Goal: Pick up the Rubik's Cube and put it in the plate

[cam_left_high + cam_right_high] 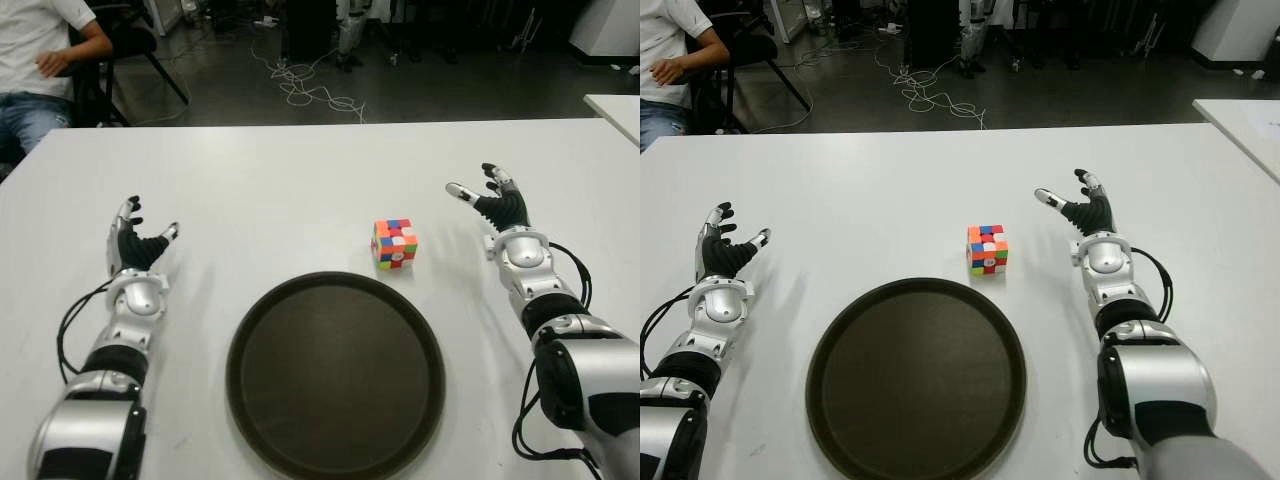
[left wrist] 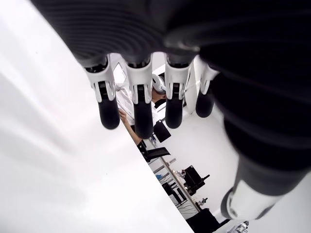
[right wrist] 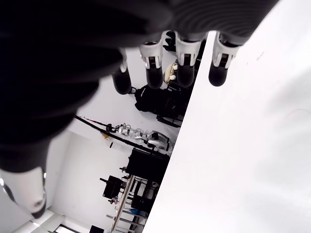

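The Rubik's Cube (image 1: 394, 243) stands on the white table (image 1: 300, 180), just beyond the far right rim of the dark round plate (image 1: 335, 375), which holds nothing. My right hand (image 1: 487, 202) is to the right of the cube, apart from it, fingers spread and empty. My left hand (image 1: 138, 240) shows at the table's left side, well away from cube and plate, fingers also spread. Each wrist view shows only that hand's own straight fingers (image 2: 138, 109) (image 3: 182, 63) with nothing between them.
A seated person (image 1: 40, 60) is beyond the table's far left corner. Cables (image 1: 310, 90) lie on the floor behind the table. A second white table's corner (image 1: 615, 110) shows at the far right.
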You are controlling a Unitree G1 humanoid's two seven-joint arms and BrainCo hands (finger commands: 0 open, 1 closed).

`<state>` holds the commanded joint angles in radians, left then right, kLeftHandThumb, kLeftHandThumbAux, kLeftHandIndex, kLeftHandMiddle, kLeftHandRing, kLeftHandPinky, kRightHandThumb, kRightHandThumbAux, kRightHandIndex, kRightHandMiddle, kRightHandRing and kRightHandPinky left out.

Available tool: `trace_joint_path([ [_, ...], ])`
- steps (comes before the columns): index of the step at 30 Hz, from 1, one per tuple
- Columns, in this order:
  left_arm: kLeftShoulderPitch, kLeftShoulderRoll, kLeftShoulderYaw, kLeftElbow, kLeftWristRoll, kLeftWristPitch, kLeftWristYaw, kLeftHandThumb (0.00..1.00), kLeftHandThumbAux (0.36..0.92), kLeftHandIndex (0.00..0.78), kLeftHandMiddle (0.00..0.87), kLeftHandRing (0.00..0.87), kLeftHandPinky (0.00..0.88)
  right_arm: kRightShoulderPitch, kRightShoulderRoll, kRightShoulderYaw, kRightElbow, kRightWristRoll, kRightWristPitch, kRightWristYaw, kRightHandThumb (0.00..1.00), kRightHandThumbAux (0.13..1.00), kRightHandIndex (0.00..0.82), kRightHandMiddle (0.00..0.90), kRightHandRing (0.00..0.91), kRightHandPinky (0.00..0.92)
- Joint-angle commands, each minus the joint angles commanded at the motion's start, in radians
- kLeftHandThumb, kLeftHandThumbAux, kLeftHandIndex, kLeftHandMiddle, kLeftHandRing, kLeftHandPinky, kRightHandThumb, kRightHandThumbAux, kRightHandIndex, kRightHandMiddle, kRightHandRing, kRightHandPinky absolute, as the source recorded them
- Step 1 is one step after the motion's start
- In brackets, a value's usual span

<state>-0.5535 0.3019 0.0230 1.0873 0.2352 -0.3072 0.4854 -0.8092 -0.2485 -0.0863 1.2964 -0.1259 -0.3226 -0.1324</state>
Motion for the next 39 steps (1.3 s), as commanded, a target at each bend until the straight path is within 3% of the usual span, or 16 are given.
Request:
trace_joint_path([
  [15,0.004,-0.007,0.000,-0.010,-0.001,0.007,0.004,0.297,0.754,0.109,0.164,0.175,0.215,0.006,-0.003,0.009,-0.002,-0.011,-0.017,-0.004,0.000,0.609,0.052,0.022,0.003,0.000],
  [32,0.006,-0.016,-0.001,-0.019,0.001,0.021,0.018,0.284,0.744,0.106,0.156,0.164,0.193,0.042,-0.040,0.171,-0.018,-0.192,-0.210,-0.098,0.000,0.605,0.025,0.000,0.002,0.033],
  [39,0.004,-0.016,-0.005,-0.014,0.005,0.012,0.019,0.279,0.750,0.108,0.163,0.163,0.177,0.045,-0.063,0.219,-0.021,-0.243,-0.261,-0.115,0.000,0.586,0.004,0.023,0.074,0.052],
])
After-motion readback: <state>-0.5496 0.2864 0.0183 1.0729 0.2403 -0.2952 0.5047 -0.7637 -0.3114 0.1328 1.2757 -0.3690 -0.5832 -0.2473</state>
